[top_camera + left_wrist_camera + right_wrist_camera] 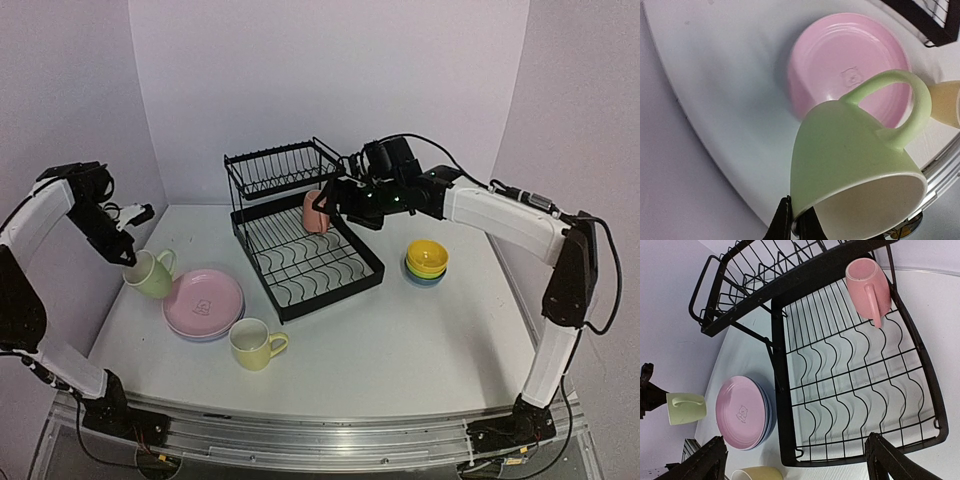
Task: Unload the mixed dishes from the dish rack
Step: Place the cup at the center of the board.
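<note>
1. One dish only is left in the dish rack. Its slotted upper shelf shows bare wires, and the lower tray holds nothing but a mug at its far end. By my judgement the unloading is close to finished.
2. Three plates look to be out, stacked on the worktop left of the rack. The pink plate lies on top, with bluish and lilac rims showing beneath it in the right wrist view.
3. Three bowls sit nested on the worktop right of the rack. The yellow bowl is uppermost, with green and blue edges under it.
4. The yellow mug stands upright on the worktop just in front of the plates, so it appears dealt with.
5. The light green mug is out of the rack and hangs tilted just left of the plates. The left gripper is clamped on its rim. Its base is clear of the worktop. Setting it down and letting go seems to be what this one needs.
6. The pink mug is propped at the tray's far end, its base turned toward the right wrist camera, and it is the last piece to lift out. The right gripper hovers just beside it with its jaws spread wide and nothing between them.
</note>
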You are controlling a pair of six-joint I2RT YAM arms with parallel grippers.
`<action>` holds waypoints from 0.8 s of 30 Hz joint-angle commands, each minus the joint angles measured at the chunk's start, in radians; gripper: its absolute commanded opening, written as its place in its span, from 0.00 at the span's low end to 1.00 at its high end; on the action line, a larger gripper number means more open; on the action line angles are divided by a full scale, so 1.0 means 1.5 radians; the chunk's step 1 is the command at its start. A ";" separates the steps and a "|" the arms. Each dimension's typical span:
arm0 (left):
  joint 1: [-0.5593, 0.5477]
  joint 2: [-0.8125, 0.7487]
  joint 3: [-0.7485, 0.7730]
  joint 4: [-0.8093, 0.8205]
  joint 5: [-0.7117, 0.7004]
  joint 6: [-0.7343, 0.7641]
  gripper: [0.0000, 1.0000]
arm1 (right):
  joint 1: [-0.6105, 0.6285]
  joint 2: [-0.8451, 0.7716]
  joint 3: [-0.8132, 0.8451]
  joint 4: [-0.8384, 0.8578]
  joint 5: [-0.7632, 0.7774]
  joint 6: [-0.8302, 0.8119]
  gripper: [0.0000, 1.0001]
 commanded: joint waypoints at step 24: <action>0.156 0.108 -0.169 0.127 -0.076 0.011 0.00 | -0.006 0.126 0.088 -0.004 -0.026 -0.134 0.94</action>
